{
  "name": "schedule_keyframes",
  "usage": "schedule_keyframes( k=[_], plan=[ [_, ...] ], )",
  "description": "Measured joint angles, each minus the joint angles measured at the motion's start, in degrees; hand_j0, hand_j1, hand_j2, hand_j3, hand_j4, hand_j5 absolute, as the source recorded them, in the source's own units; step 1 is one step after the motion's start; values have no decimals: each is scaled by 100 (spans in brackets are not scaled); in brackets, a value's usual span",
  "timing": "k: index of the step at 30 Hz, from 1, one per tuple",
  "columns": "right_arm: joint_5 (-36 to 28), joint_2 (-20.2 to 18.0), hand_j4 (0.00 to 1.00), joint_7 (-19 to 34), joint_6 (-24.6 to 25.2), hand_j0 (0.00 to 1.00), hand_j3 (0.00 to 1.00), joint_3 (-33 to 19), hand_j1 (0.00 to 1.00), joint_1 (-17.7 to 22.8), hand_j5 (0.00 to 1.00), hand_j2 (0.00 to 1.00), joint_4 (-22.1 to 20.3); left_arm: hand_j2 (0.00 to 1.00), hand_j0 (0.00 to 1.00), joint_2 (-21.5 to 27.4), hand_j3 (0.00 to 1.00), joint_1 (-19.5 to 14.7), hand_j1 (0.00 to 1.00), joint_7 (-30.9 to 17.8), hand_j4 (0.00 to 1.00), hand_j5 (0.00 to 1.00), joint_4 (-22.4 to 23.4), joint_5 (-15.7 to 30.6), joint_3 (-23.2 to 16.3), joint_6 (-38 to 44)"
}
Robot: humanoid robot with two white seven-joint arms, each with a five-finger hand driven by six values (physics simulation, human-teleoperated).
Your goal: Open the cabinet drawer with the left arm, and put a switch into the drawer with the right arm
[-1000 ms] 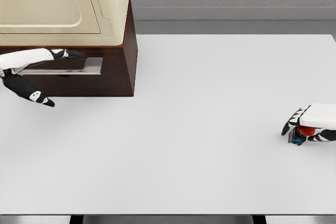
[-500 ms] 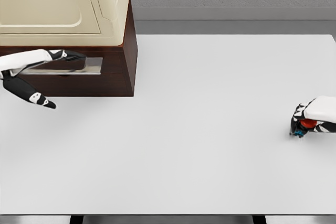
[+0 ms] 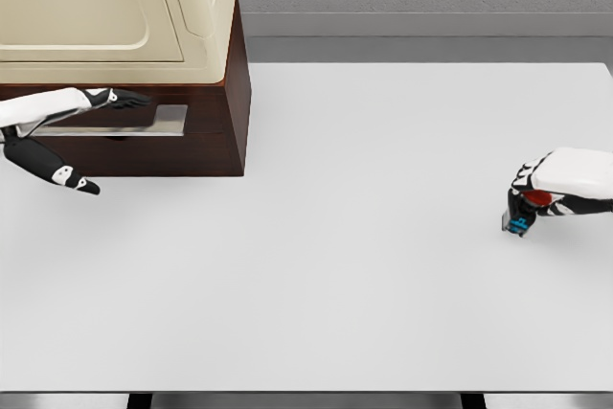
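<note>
The switch (image 3: 522, 215), a small dark block with a red button on top and a blue part at its lower end, is near the right edge of the white tabletop (image 3: 383, 237). The right hand (image 3: 560, 186) grasps it, with the fingers curled around its upper part; the blue end points down toward the tabletop, and I cannot tell if it touches the surface. The cabinet (image 3: 144, 64) stands at the far left corner of the tabletop, with a cream upper body on a dark brown base. The drawer (image 3: 206, 136) in the base has a flat metal handle (image 3: 168, 120). The left hand (image 3: 72, 126) is at this handle: its fingers (image 3: 120, 99) lie stretched along the top, the thumb (image 3: 62, 176) hangs below, and it clenches nothing.
</note>
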Motion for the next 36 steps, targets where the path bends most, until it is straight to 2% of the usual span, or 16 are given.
schedule_keyframes(
  k=[12,16,17,21,27,32,34,36],
  plan=[
    [20,511,43,236,0,43,43,44,43,-519,43,43,-24,100,100,-60,100,79,100,0,100,100,17,23,10,-25],
    [40,644,43,247,-2,43,43,63,43,-756,43,43,-28,100,100,-23,100,651,100,-13,100,100,-215,2,464,-70],
    [40,676,43,247,0,43,43,67,43,-800,43,43,-28,100,100,-27,100,669,100,-40,100,100,-257,-64,572,-126],
    [58,852,43,248,0,43,43,114,43,-1072,43,43,-27,100,100,-9,100,677,100,-16,100,100,-342,85,1004,-433],
    [79,1175,43,255,-6,43,43,400,43,-1661,43,43,-8,100,100,0,100,695,100,-2,100,100,-371,402,1201,-619],
    [75,1401,43,250,-2,43,43,619,43,-1942,43,43,-2,100,100,24,100,1108,100,-1,100,100,-378,864,1255,-670],
    [77,1472,43,251,-2,43,43,701,43,-2092,43,43,-7,100,100,41,100,1151,100,0,100,100,-378,959,1260,-728],
    [73,1572,43,251,0,43,43,836,43,-2320,43,43,-12,100,100,75,100,1345,100,0,100,100,-378,999,1268,-771]
  ],
)
